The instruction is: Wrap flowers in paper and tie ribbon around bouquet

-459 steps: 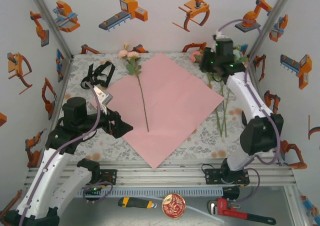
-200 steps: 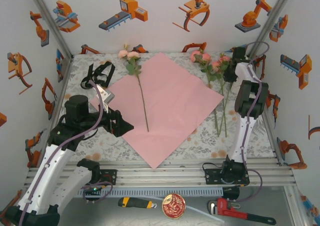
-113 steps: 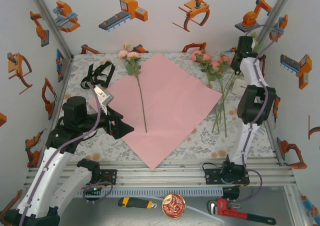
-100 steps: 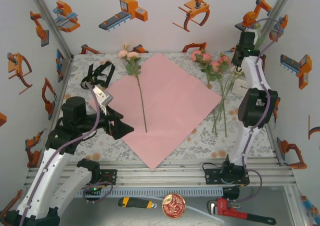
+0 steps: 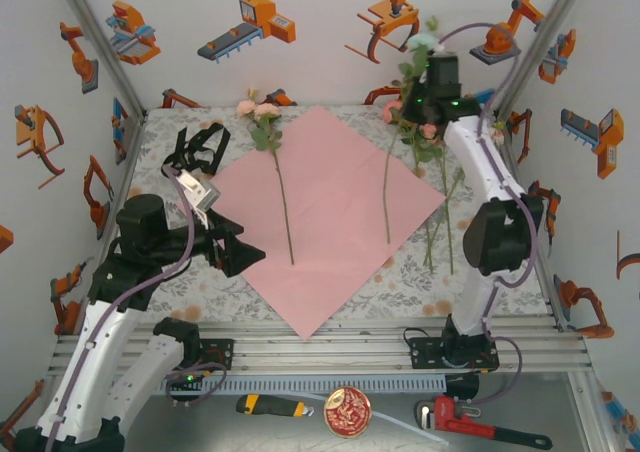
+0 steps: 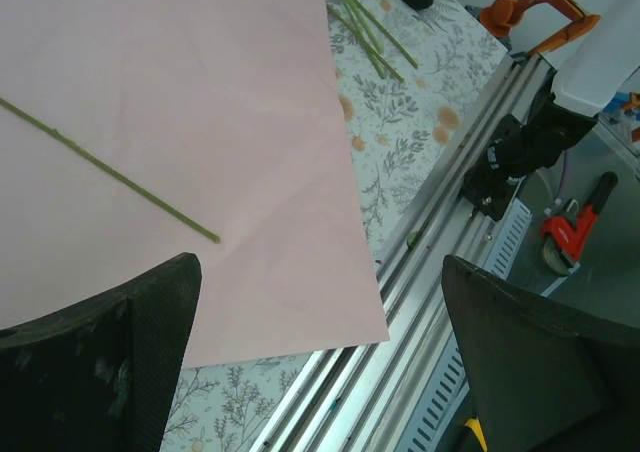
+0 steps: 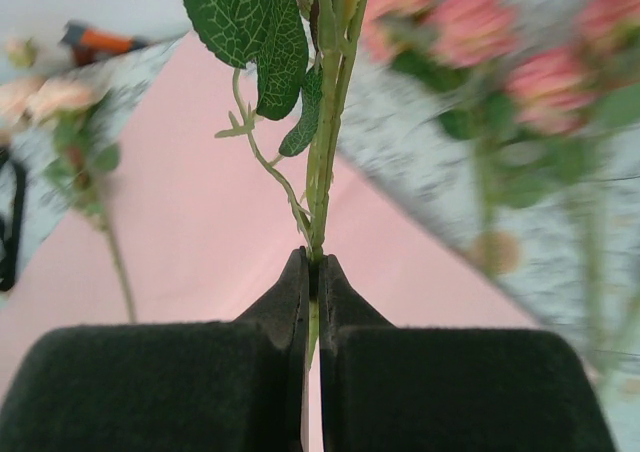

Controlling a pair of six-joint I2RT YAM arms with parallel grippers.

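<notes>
The worktop [image 5: 415, 282] carries the paper [image 5: 335, 222], which lies flat at its middle, pink face up, turned like a diamond. The spare flowers [image 5: 445, 212] lie on the worktop just right of the paper. A lone flower [image 5: 283, 197] lies on the paper's left half, its bloom at the far end. The held flower [image 7: 325, 152] hangs stem down over the paper's right part. The right gripper [image 7: 312, 264] is up at the far right, pinched tight on that flower's green stem. The ribbon [image 5: 200, 147] lies bunched at the far left. The left gripper [image 6: 320, 357] hovers over the paper's near-left edge, spread wide and empty.
</notes>
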